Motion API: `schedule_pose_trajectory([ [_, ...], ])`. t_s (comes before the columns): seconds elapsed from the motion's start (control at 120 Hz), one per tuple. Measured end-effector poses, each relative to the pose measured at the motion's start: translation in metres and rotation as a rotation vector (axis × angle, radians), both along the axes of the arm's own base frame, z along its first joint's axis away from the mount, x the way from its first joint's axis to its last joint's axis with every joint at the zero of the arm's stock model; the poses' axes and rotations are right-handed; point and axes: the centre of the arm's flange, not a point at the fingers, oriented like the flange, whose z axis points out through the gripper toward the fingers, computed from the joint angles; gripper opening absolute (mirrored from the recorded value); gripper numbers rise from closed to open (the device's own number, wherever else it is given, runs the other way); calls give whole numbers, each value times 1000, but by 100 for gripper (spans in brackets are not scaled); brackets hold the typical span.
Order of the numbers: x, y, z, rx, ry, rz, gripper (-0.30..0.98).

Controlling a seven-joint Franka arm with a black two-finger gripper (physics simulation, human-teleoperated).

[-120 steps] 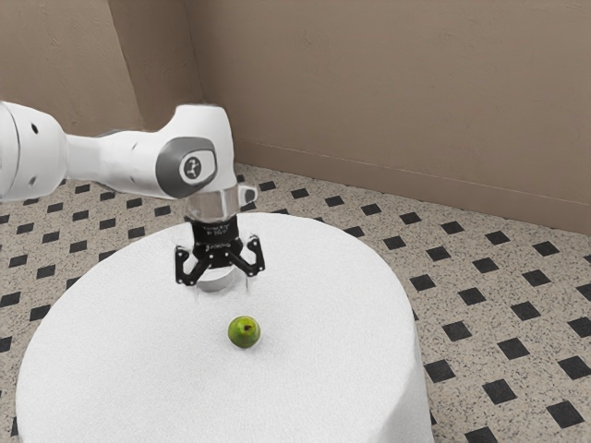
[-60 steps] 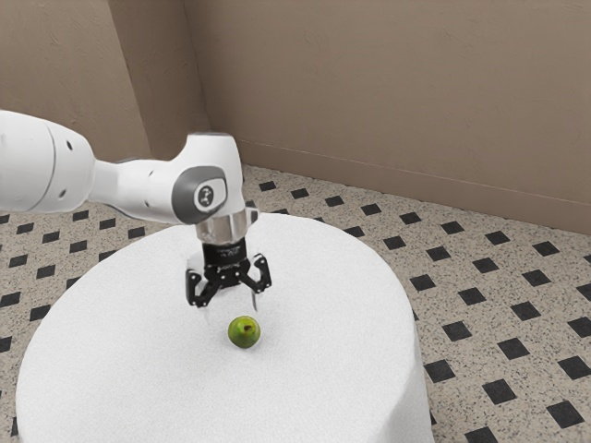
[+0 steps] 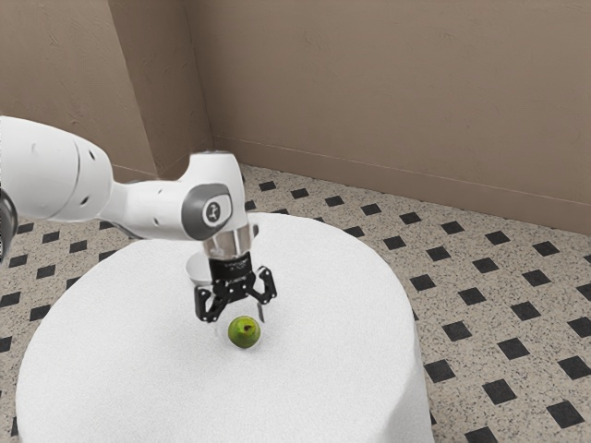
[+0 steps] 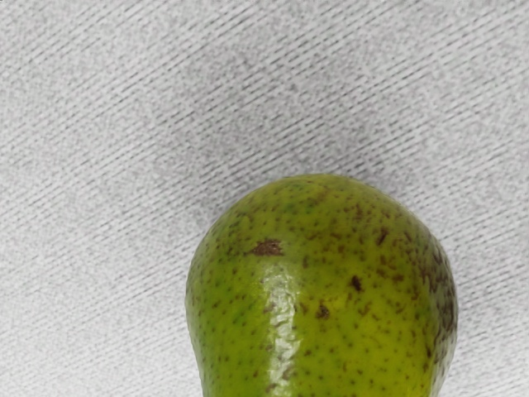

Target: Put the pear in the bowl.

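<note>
Hand (image 3: 240,321) pointed down over the table (image 3: 120,369), just above the pear (image 3: 244,333), its lower end leaning slightly toward the exterior view's right. The white arm (image 3: 152,209) reaches in from the exterior view's left, runs nearly level to the wrist and then turns down to the hand. The black fingers (image 3: 204,303) are spread, with a wide gap between them, and their thin tips come down close to the pear's height, one toward each side of it. From this angle I can't fairly say whether either tip touches the fruit.

The pear sits on the white cloth (image 4: 91,165), under the hand. In the exterior view it looks almost round, so its long axis is strongly foreshortened there; a small dark spot shows high on the side facing that camera. In the wrist view the broad, rounded part lies away from the hand, and the body draws in toward the place beneath the hand, with the long axis running that way. I cannot tell whether the pear stands or lies on its side. Its skin is green going to yellow, freckled brown, with one larger brown blotch (image 4: 267,247) on the broad part.

The pale bowl (image 3: 198,269) is on the table too, behind the hand and toward the exterior view's left, partly hidden by it and apart from the pear.
</note>
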Motion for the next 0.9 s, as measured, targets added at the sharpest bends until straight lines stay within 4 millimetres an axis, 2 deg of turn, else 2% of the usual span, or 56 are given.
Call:
schedule_pose_trajectory([
  [0.575, 7, -1, -22, 6, -27, 13, 69],
  [0.9, 2, 1, -28, 9, -23, 8, 69],
])
